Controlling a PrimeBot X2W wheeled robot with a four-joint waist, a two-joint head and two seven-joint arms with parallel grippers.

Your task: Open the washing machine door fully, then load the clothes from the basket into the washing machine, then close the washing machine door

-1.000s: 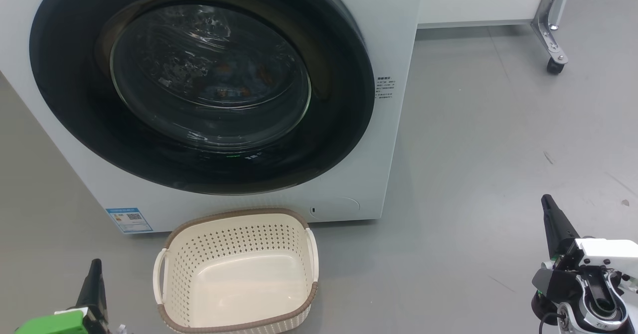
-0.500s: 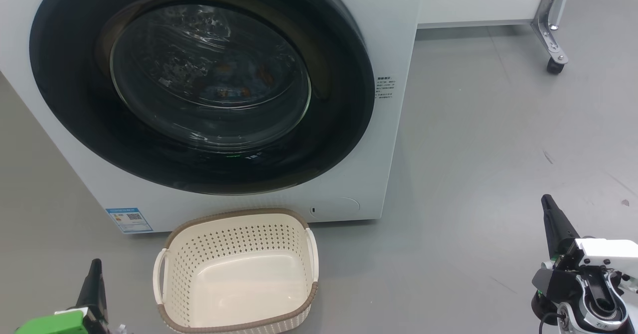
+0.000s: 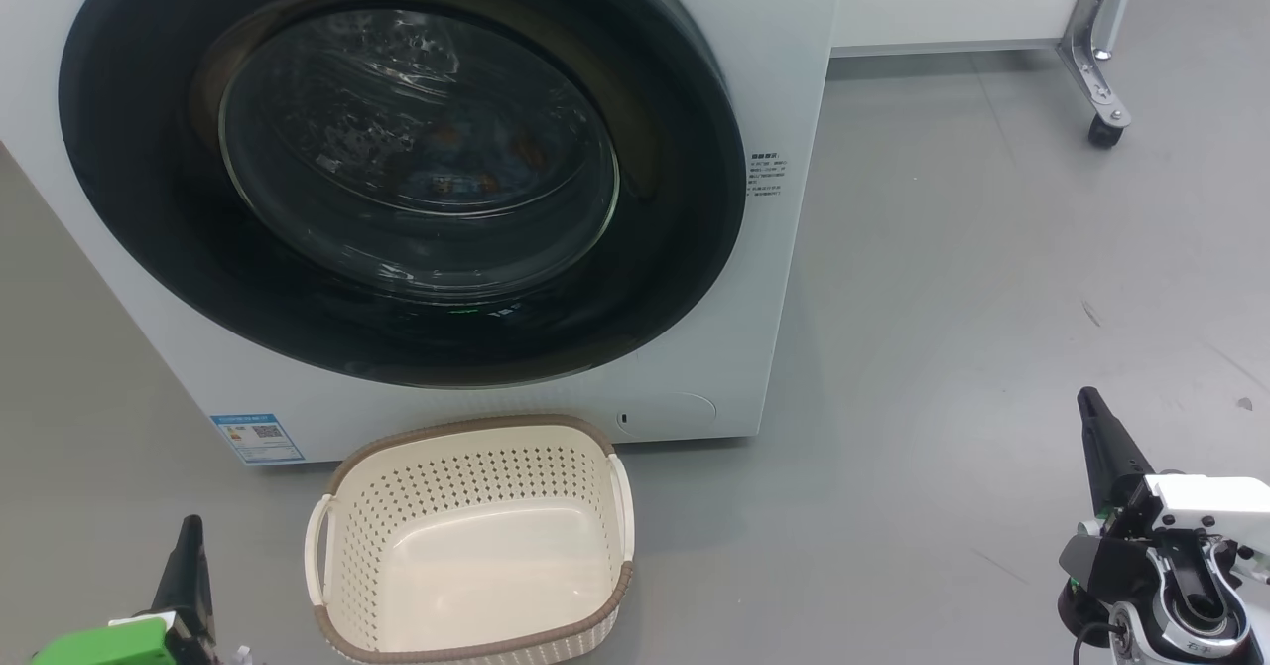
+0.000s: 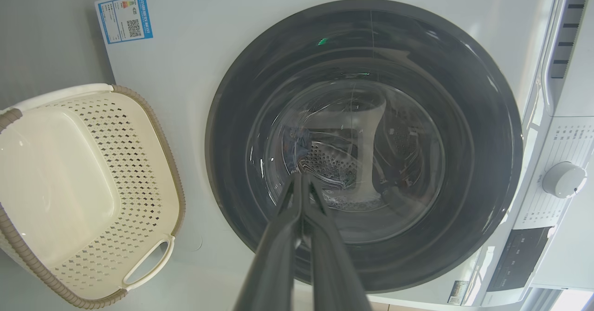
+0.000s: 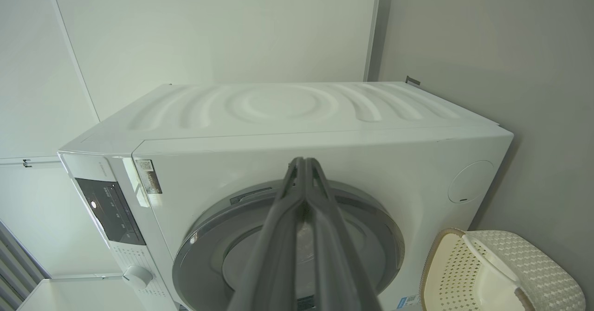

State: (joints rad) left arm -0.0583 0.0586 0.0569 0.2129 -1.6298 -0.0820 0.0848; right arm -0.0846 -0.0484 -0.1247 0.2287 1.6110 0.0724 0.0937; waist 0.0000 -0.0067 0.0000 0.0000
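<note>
The door (image 3: 149, 199) sits shut, flush against the front of the machine (image 3: 784, 69). Through its glass the clothes (image 3: 446, 184) show dimly inside the drum, as pale fabric with orange specks. The basket (image 3: 476, 466) stands on the grey floor (image 3: 943, 298) just in front of the machine, below the door's lower edge and right of the blue label (image 3: 256, 437); its bare cream bottom shows. The left end effector (image 3: 189, 536) hangs low at the left, near the basket's left handle but apart from it, fingers pressed together on nothing. Its wrist view looks along them at the door glass. The right end effector (image 3: 1091, 412) hangs well to the right over the floor, likewise closed and holding nothing, its fingers aimed at the machine's front in its wrist view
</note>
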